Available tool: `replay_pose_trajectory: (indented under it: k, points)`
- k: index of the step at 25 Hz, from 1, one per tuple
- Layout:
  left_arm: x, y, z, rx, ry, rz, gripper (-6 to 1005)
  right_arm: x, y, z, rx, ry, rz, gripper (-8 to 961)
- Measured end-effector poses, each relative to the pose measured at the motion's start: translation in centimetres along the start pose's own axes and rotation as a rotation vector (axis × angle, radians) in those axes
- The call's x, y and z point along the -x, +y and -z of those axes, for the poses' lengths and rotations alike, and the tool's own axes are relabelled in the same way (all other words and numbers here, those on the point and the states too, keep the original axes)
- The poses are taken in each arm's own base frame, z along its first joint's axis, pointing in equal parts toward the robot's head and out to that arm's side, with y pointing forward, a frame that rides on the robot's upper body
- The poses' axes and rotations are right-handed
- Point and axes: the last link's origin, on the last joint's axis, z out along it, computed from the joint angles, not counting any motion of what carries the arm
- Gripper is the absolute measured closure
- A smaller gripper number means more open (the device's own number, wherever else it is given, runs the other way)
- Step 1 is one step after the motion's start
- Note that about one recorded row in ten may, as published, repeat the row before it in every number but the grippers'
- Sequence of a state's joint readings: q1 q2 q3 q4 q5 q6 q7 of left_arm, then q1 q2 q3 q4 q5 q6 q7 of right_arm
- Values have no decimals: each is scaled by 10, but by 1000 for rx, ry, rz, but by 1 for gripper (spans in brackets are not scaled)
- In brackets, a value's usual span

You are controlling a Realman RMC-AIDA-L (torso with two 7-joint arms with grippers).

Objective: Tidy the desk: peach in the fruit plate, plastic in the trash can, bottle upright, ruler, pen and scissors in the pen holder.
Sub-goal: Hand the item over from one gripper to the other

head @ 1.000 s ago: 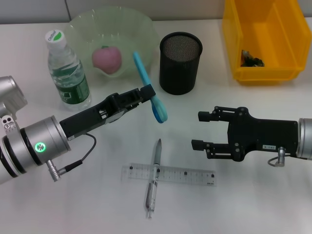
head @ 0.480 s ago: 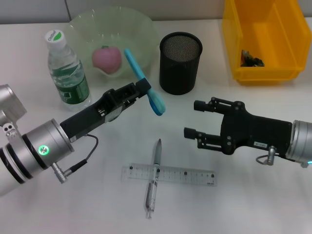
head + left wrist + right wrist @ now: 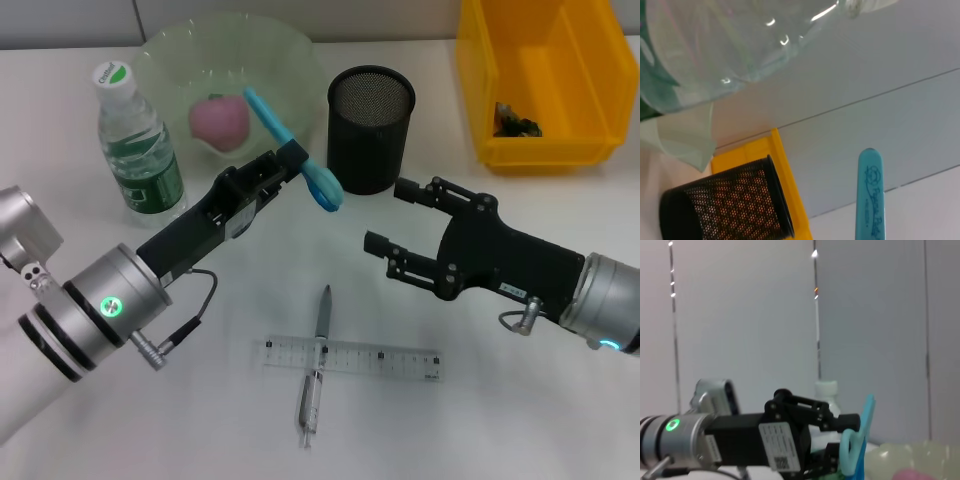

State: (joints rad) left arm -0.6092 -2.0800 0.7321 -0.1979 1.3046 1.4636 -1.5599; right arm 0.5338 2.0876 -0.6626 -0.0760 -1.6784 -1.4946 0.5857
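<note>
Beside the pen holder (image 3: 370, 128) | left gripper (image 3: 290, 165) pinching blue scissors (image 3: 292, 151) | right gripper (image 3: 395, 220) spread, near.

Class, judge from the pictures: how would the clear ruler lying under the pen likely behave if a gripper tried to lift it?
The ruler lies flat and thin on the table, so probably hard to pinch. Clear plastic suggests light, slightly bendy. The pen across it would likely roll off.

Silver arms, black grippers

Green indicator lights are set in silver wrist cuffs; black cables and metal plugs are attached behind them.
</note>
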Motion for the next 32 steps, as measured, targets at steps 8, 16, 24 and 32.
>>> replay_pose_trajectory:
  k: [8,16,24,32]
  points:
    - [7,-3,-3,-29,101,27,747,-3,10,-16,-112,-58,76,226]
    - [15,0,-14,-35,126,14,747,-1,10,-34,-130,-46,134,224]
    - [21,1,-15,-35,146,12,746,0,11,-41,-157,-52,151,225]
    - [25,2,-15,-32,142,33,745,2,11,-44,-156,-58,162,224]
